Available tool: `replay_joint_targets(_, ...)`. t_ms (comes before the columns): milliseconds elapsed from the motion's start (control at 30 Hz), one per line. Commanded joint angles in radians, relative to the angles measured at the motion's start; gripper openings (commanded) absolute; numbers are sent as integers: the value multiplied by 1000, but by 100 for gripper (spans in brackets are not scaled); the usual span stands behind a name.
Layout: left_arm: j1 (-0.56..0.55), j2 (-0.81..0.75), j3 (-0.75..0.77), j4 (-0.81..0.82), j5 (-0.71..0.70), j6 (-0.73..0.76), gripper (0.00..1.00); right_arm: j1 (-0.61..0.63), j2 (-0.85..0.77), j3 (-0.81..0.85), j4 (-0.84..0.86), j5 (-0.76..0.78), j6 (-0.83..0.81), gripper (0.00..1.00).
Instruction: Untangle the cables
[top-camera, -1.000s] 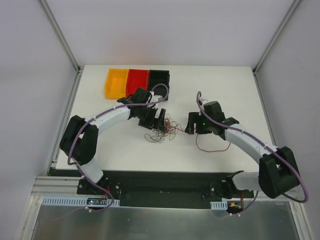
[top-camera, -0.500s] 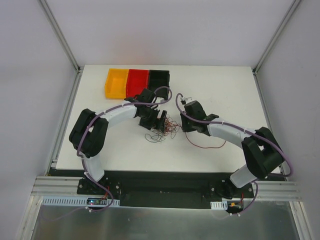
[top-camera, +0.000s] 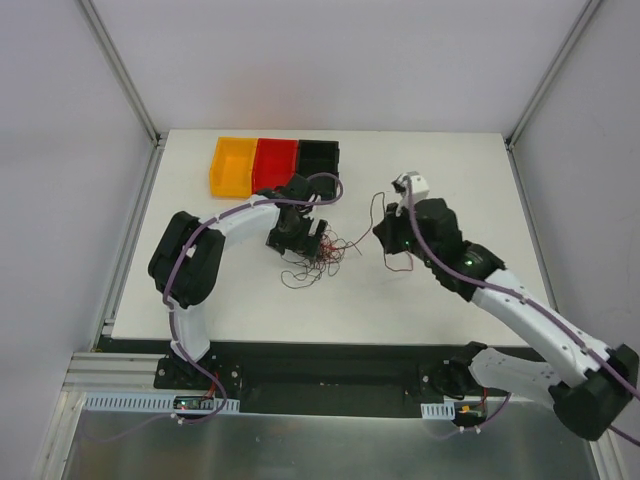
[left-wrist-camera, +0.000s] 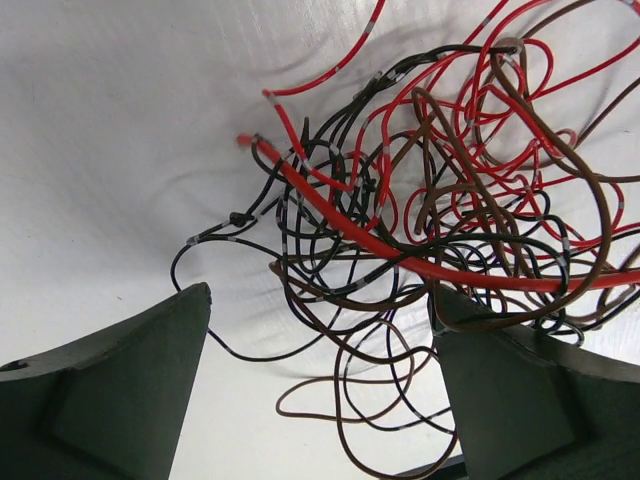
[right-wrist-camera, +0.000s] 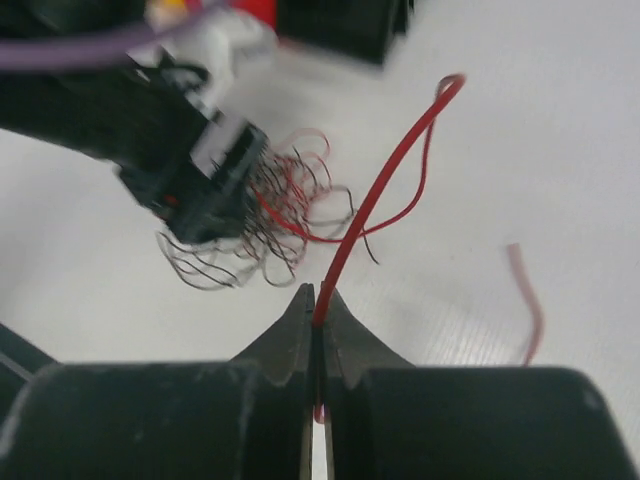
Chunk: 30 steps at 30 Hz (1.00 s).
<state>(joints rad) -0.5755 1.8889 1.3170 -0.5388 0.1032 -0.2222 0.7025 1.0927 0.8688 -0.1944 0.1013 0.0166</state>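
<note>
The cables (top-camera: 318, 262) lie as a tangle of thin red, brown and black wires on the white table (top-camera: 450, 160). My left gripper (top-camera: 298, 240) hangs open right over the tangle (left-wrist-camera: 440, 200). Its fingers (left-wrist-camera: 120, 390) stand wide at either side of loose brown and black loops, gripping nothing. One red cable (left-wrist-camera: 400, 255) runs across the tangle. To the right of the tangle, my right gripper (top-camera: 386, 240) is shut on that red cable (right-wrist-camera: 385, 185), which rises from the pinched fingertips (right-wrist-camera: 318, 300) and curves back to the tangle (right-wrist-camera: 290, 200).
Orange (top-camera: 229, 165), red (top-camera: 274, 162) and black (top-camera: 318, 158) bins stand in a row at the table's back left, just behind the left arm. A blurred red strand (right-wrist-camera: 527, 290) shows to the right in the right wrist view.
My right gripper closed on a red cable and lifted it; the red loop that lay on the table to the right is gone from there. The left gripper stayed open over the tangle.
</note>
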Motion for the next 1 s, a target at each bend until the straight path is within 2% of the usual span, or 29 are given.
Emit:
replay_joint_targets(0, -3, -1, 21, -55, -51, 0, 89, -1, -158, 226, -103, 24, -10, 1)
replay_joint_targets(100, -1, 21, 18, -61, -97, -9, 88, 0, -194, 410, -154, 34, -70, 0)
replay_joint_targets(200, 19, 18, 7, -64, -160, -14, 89, -1, -208, 597, -210, 110, -135, 0)
replay_joint_targets(333, 71, 15, 4, -70, -180, -25, 93, 0, -215, 784, -278, 198, -196, 0)
replay_joint_targets(400, 103, 6, 4, -76, -172, -32, 94, 0, -226, 818, -295, 215, -217, 1)
replay_joint_targets(500, 117, -34, 4, -79, -166, -26, 95, 0, -238, 791, -293, 210, -222, 0)
replay_joint_targets(667, 115, -161, -44, -63, -149, -5, 98, -1, -264, 646, -290, 225, -213, 1)
replay_joint_targets(800, 114, -307, -100, -24, -145, 24, 99, -1, -292, 504, -290, 236, -190, 1)
replay_joint_targets(900, 91, -422, -148, 19, -215, 24, 99, -3, -301, 396, -315, 221, -132, 0)
replay_joint_targets(967, 68, -499, -180, 68, -214, 32, 99, -1, -324, 307, -318, 206, -97, 1)
